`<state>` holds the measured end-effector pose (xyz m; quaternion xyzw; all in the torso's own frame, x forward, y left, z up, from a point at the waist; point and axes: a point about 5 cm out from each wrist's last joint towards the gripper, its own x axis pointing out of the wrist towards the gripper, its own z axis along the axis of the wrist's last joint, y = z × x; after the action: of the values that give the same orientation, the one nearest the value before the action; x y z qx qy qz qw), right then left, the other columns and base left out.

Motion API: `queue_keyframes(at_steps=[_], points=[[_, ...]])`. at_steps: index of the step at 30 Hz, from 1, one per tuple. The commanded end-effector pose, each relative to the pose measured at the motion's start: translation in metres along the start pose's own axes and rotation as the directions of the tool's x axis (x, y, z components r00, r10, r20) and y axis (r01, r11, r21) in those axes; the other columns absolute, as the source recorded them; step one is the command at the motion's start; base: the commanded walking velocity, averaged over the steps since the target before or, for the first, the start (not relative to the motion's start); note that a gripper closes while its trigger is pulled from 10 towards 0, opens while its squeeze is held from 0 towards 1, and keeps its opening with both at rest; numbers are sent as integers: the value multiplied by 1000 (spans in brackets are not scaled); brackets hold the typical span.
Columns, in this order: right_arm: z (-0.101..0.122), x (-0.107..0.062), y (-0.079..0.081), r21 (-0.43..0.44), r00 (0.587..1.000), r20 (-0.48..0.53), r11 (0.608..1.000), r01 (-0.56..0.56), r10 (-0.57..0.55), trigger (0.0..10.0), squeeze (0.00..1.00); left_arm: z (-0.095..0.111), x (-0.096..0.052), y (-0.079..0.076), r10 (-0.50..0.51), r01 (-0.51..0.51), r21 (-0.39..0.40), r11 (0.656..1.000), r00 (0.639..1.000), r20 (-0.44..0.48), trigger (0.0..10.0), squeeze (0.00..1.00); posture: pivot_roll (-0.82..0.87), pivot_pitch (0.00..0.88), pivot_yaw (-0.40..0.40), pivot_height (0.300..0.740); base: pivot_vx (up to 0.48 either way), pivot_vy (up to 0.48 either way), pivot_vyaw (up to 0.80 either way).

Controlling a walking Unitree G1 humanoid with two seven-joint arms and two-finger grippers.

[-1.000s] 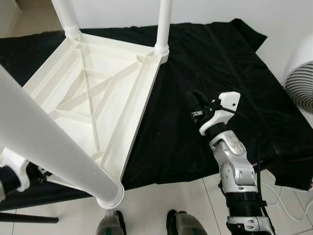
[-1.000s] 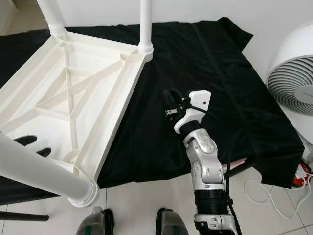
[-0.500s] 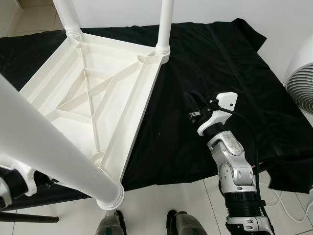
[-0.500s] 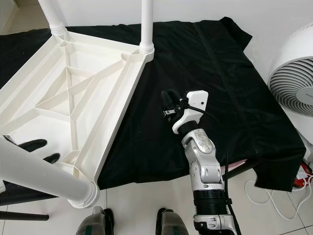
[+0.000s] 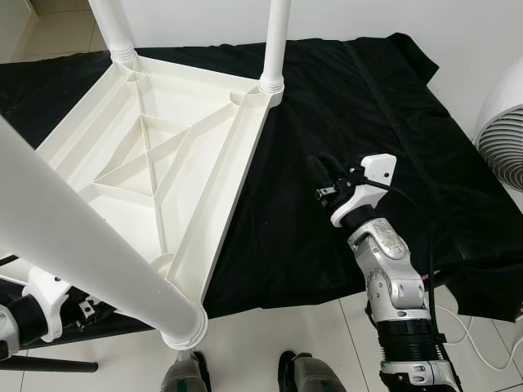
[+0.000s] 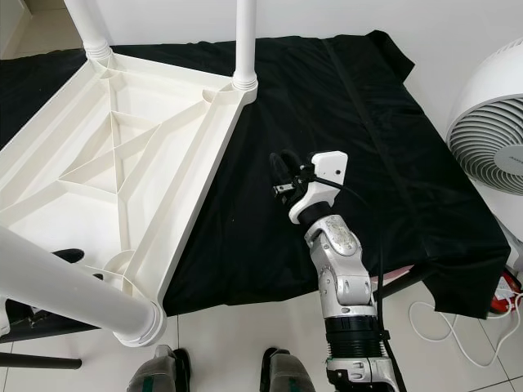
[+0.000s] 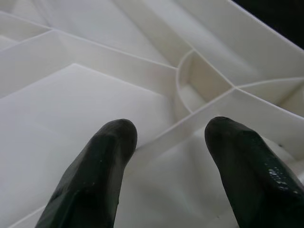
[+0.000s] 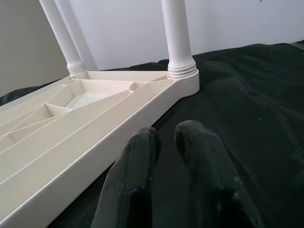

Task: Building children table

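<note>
1. The white plastic children's table (image 5: 163, 155) lay upside down in the upper left and centre-left of the left eye view, its ribbed underside facing up, on a black cloth (image 5: 359, 106) that covered the surface beneath.
2. Three white legs stood in its corner sockets: one at the top left (image 5: 113, 28), one at the top centre (image 5: 274, 41), and a thick near leg (image 5: 82, 245) sweeping across the lower left (blurred by closeness).
3. The right gripper (image 5: 325, 175) hovered over the cloth right of centre, just beside the table's long edge but apart from it; its fingers (image 8: 137, 175) were nearly together and held nothing.
4. The left gripper (image 7: 166, 142) sat at the underside's ribs by a round socket, its fingers (image 7: 102, 166) spread wide and empty.
5. A white fan (image 6: 490, 122) stood at the right edge.
6. The robot's feet (image 5: 237, 377) rested on pale floor tiles (image 5: 270, 331) at the bottom.
</note>
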<state>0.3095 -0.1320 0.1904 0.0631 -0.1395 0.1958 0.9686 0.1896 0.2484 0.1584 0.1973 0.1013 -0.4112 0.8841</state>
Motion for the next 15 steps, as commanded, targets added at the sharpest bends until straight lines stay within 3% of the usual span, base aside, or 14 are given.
queue_keyframes(at_steps=[1,15], points=[[-3,0,0,8,1000,-7,1000,-2,2,10000,0,-11,1,-8,-97,97,-8,995,994,-53,10000,0,29,151,29,740,0,0,0],[1,0,-1,4,1000,3,1000,17,-17,10000,0,-20,24,10,-76,86,91,992,991,-111,10000,0,-3,170,53,740,0,0,0]])
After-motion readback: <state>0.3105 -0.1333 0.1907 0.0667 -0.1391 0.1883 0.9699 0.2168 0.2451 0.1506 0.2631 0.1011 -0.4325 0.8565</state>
